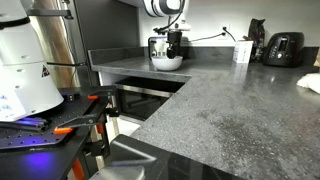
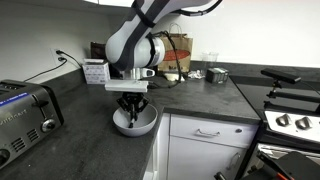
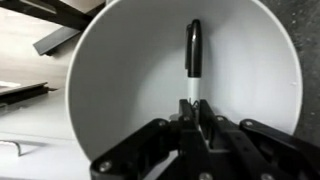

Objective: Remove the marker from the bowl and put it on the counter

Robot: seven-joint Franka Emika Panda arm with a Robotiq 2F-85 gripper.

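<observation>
The white bowl (image 3: 110,90) fills the wrist view. It stands on the dark grey speckled counter (image 1: 230,100) in both exterior views (image 2: 130,125). A marker (image 3: 193,60) with a black cap and white barrel lies inside the bowl. My gripper (image 3: 193,112) is down inside the bowl, its two black fingers closed on the marker's white end. In the exterior views the gripper (image 1: 172,48) (image 2: 131,105) sits right over the bowl (image 1: 166,62).
A toaster (image 2: 25,115) stands near the bowl in an exterior view, also seen far along the counter (image 1: 283,48). A white box (image 1: 242,50) and a counter edge above white cabinets (image 2: 200,135) are nearby. A stove (image 2: 290,115) stands beyond.
</observation>
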